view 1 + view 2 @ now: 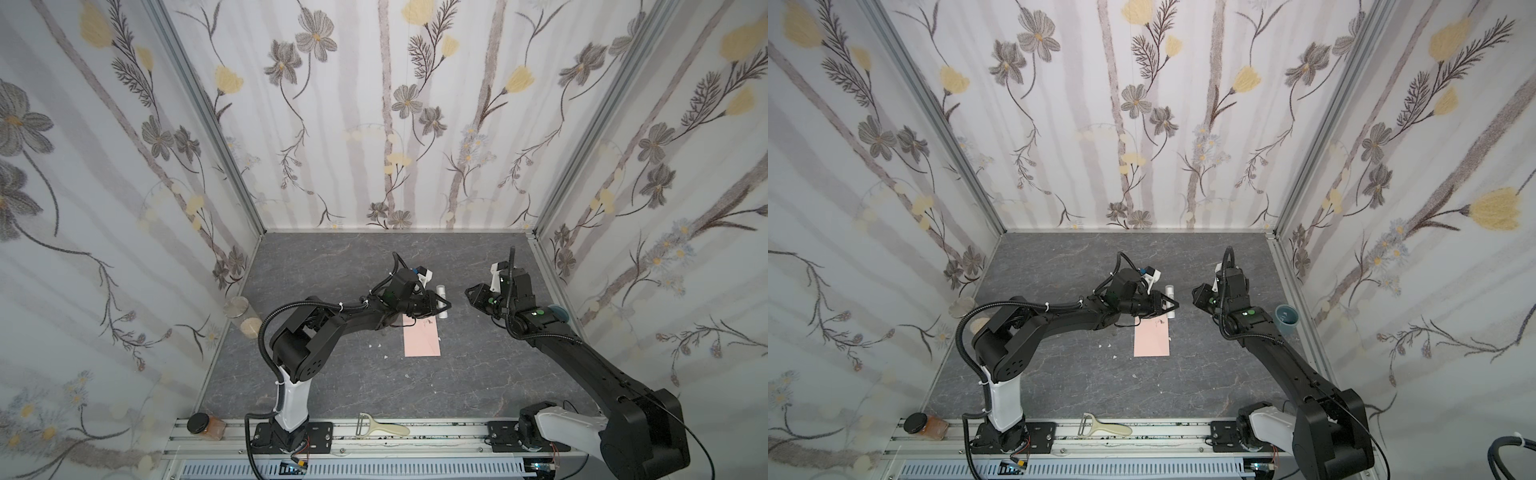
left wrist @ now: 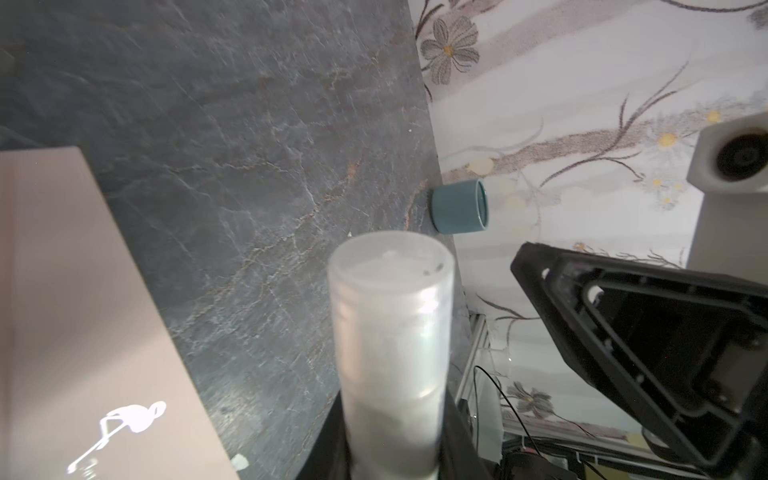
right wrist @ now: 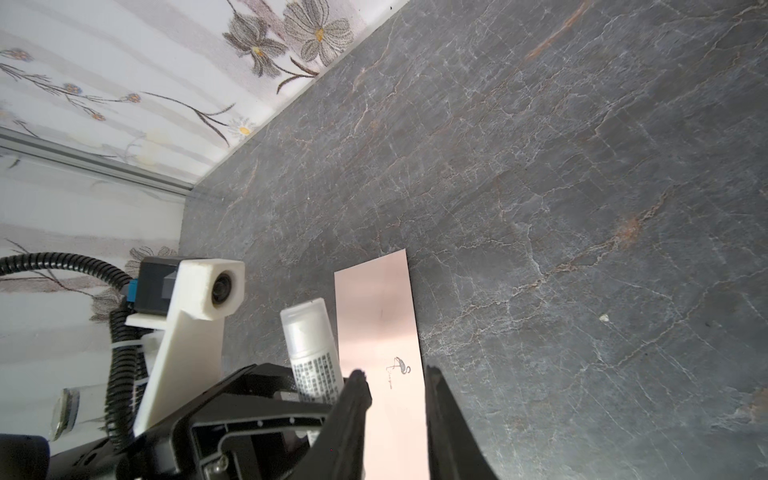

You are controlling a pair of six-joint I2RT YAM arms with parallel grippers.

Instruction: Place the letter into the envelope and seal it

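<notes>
The envelope (image 1: pixel 422 340) lies flat, long axis front-to-back.

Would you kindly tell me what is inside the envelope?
Nothing inside shows: the envelope lies flat on the table, its paper covering any contents. No letter is visible elsewhere.

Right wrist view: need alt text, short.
The open, empty right gripper points at a pale pink envelope with a small flamingo print, lying flat on the grey marbled table. Beside it, the left gripper holds a white glue stick; floral wall behind.
</notes>
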